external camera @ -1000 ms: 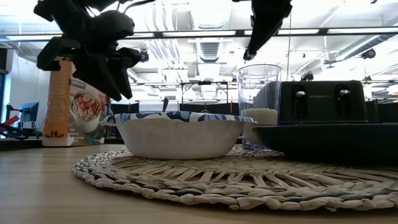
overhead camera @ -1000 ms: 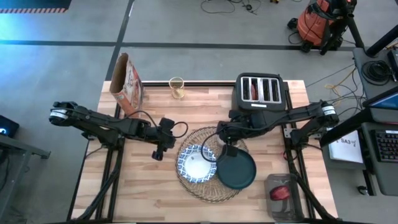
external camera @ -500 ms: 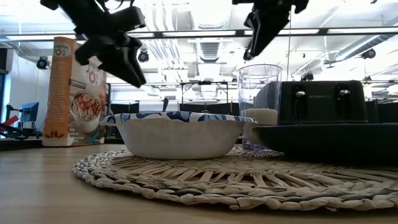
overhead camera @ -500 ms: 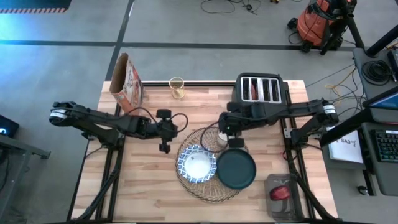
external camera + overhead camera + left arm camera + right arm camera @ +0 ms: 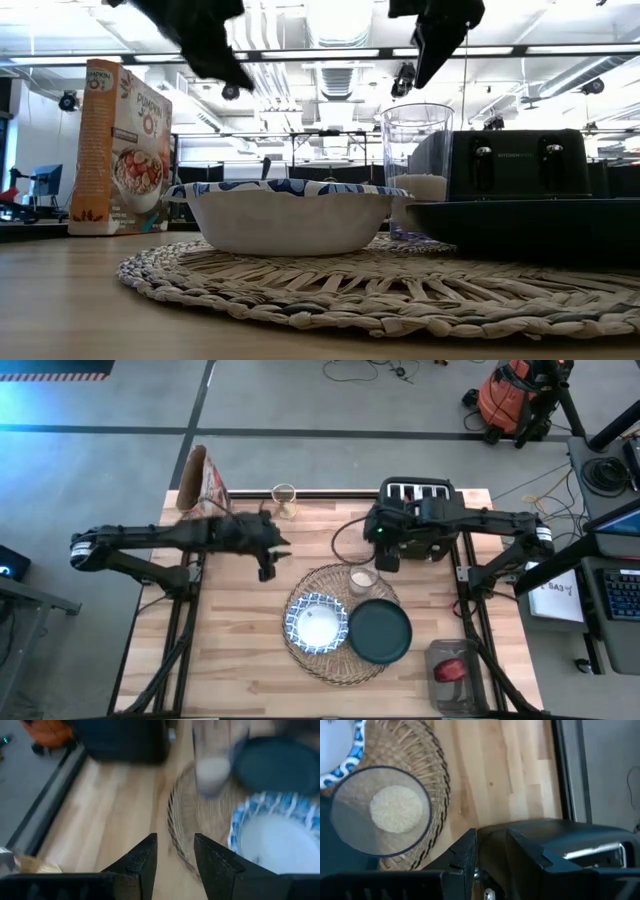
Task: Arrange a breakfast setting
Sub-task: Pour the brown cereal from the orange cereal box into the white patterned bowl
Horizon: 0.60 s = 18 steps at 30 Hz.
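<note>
The round woven placemat (image 5: 338,660) lies near the middle of the table. On it stand the blue-and-white bowl (image 5: 316,626), the dark teal plate (image 5: 381,633) to the bowl's right, and the clear glass (image 5: 362,580) with something pale in its bottom, at the mat's far edge. My left gripper (image 5: 266,571) hangs open in the air to the far left of the mat, with bare table showing between its fingers (image 5: 175,840). My right gripper (image 5: 389,560) is open too and hovers beside the toaster's near side, past the glass (image 5: 380,810).
A black four-slot toaster (image 5: 420,506) stands at the far right and an orange cereal box (image 5: 200,482) at the far left. A second small glass (image 5: 284,500) stands at the far edge, and a clear container (image 5: 452,668) with something red sits near right.
My left gripper has risen and swung toward the table's far edge, rolling as it went. My right gripper has drawn back from over the plate's far rim toward the toaster, rising a little. Bowl, plate and glass have stayed in place.
</note>
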Tool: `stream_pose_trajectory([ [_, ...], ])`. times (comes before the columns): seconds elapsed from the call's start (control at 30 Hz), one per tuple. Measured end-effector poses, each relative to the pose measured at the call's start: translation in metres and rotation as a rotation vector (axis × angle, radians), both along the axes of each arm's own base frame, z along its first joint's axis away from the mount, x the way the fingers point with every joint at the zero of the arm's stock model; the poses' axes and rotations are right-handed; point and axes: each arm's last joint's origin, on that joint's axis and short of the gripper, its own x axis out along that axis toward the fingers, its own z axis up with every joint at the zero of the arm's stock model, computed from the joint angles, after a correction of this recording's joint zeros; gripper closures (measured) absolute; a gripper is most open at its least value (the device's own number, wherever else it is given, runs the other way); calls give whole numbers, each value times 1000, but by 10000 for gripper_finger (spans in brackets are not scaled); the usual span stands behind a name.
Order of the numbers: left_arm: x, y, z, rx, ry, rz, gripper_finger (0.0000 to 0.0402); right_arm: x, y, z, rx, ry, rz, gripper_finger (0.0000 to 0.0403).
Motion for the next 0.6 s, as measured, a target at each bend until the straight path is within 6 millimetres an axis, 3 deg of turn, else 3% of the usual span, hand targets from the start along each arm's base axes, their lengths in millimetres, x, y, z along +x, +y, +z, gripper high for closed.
stream_pose_trajectory([
  [0.23, 0, 5, 21, 109, -34, -21, 288, -14, -1, 14, 40, -99, -118, 307],
  [0.4, 1, 8, 25, 50, 4, 141, 288, -15, 1, 11, 62, -108, -171, 309],
  [0.6, -12, 5, 49, -40, -52, 228, 288, -18, 1, 3, 99, -87, -285, 305],
])
